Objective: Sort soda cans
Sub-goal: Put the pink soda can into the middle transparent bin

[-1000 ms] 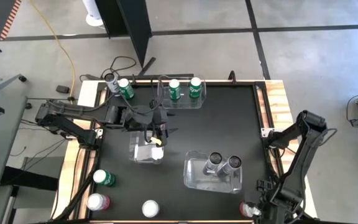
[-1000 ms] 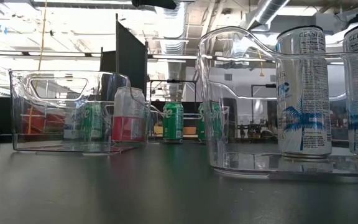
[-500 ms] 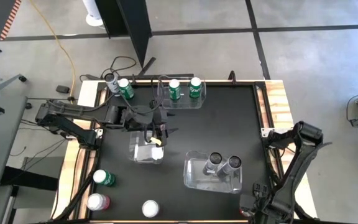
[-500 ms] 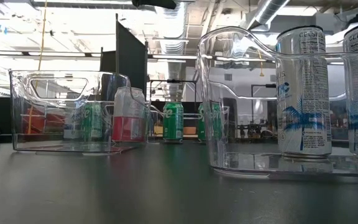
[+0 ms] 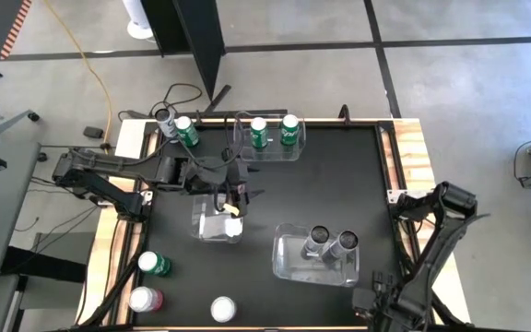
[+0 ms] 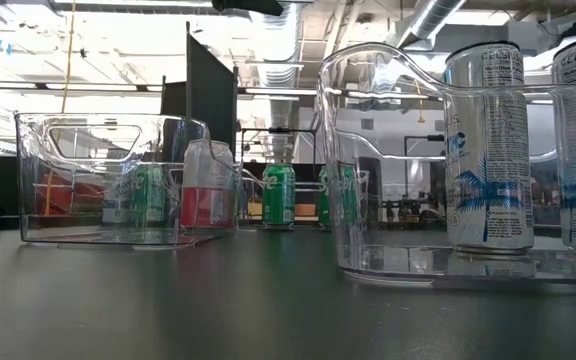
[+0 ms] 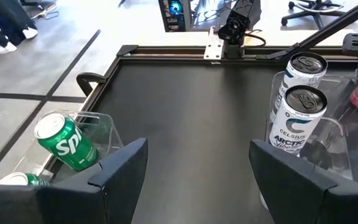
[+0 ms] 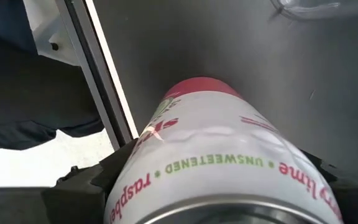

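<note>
While my right pincer (image 5: 376, 309) sits low at the 5 o'clock corner of the counter (image 5: 339, 184), its wrist view is filled by the red-pink can (image 8: 219, 155), which lies between its two sides, right beside the counter's edge rail. I cannot tell whether the pincer has seated on the can or merely brackets it. My left pincer (image 7: 199, 146) waits open and empty at about 10 o'clock from centre, above the small clear bin (image 5: 212, 232). That bin appears to hold a red can in the low view. Finding one: the can stands at the very rim, so a grip that lands off-centre could push it against the rail or topple it off the counter. Finding two: a smooth, round wall held too lightly may slip or swing once lifted. Finding three: a low carry toward the small bin could clip the bin of white cans (image 5: 289, 263) at 5 o'clock from centre. Finding four: my left arm occupies the likely drop point, so both arms could meet there.
</note>
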Robot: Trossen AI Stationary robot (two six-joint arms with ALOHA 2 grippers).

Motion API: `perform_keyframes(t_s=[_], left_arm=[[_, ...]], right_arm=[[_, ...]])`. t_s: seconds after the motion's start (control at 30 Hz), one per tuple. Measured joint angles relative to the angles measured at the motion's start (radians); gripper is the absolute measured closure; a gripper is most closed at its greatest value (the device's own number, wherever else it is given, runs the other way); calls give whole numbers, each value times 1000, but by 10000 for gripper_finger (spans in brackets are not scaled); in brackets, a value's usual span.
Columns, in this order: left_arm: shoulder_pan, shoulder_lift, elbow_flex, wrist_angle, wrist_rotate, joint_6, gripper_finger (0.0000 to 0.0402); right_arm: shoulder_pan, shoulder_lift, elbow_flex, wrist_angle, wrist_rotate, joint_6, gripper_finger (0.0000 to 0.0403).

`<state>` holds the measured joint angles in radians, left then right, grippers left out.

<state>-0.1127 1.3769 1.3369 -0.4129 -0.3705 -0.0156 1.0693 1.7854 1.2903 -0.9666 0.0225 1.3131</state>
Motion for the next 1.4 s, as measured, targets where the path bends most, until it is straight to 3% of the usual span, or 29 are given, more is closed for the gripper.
perform_keyframes(t_s=[0.3, 0.47, 0.6, 0.87, 0.97, 1.13, 1.4], left_arm=[[0, 0, 0, 0, 0, 16, 125], [0, 0, 0, 1, 0, 49, 125], [0, 0, 0, 20, 9, 79, 125], [0, -1, 0, 165, 273, 146, 125], [0, -1, 0, 206, 303, 162, 125], [0, -1, 0, 210, 313, 195, 125], [17, 7, 0, 130, 307, 137, 107]], right_arm=[[-33, -10, 166, -226, 7, -141, 109], [-72, -10, 323, -324, 12, -282, 109], [-133, -10, 463, -444, 74, -424, 109], [-350, -11, 715, -585, 256, -810, 109], [-454, -11, 773, -592, 297, -943, 109], [-632, -12, 801, -556, 296, -1150, 109], [-836, -12, 801, -424, 181, -1381, 109]])
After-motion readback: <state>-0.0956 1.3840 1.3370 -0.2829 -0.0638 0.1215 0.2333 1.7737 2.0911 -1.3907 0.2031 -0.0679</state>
